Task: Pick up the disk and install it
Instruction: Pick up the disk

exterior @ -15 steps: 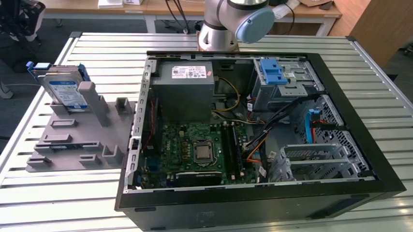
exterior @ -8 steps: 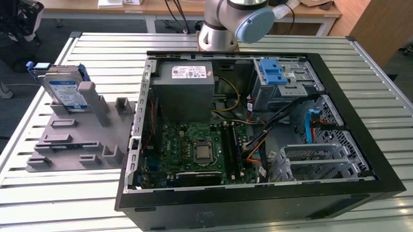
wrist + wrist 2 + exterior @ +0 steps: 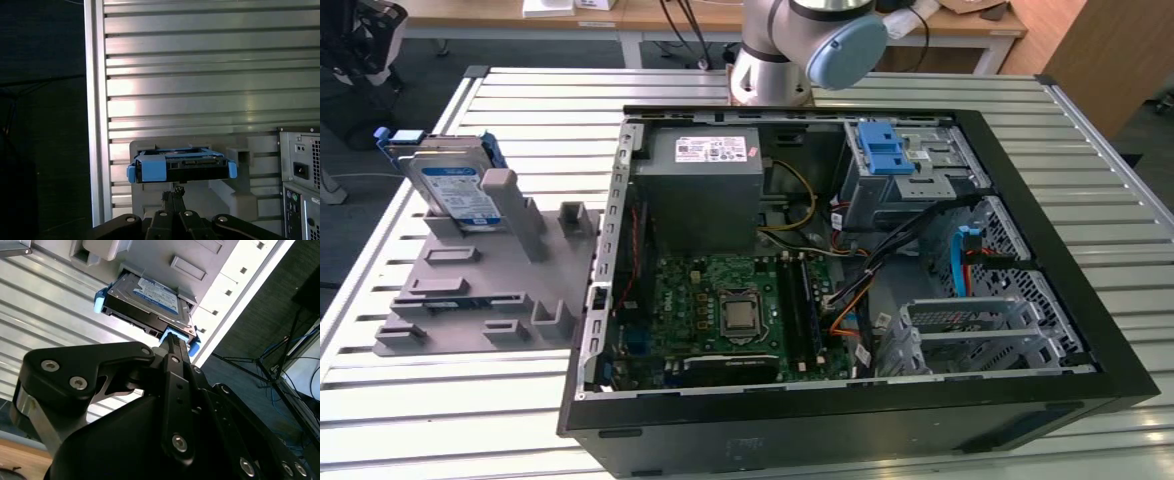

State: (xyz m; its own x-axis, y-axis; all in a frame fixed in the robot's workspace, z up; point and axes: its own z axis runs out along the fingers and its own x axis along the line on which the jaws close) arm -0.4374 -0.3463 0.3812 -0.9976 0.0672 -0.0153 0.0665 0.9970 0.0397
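Observation:
The disk (image 3: 454,190) stands on edge between upright posts at the far end of the grey fixture plate (image 3: 480,300), at the exterior view's left. Its blue-and-white label and blue bracket show. In both wrist views my gripper (image 3: 173,338) (image 3: 176,190) is lined up with the disk (image 3: 150,302) (image 3: 180,169) but still apart from it. The black fingers lie together with nothing between them. The open computer case (image 3: 854,260) lies beside the plate.
The case lies on a slatted metal table (image 3: 520,100), with motherboard, grey power-supply box (image 3: 707,165), cables and drive cages (image 3: 961,330) exposed. A blue latch (image 3: 887,150) sits at its far right corner. My arm's base (image 3: 781,60) stands behind the case. The table's edge (image 3: 92,125) runs close to the fixture.

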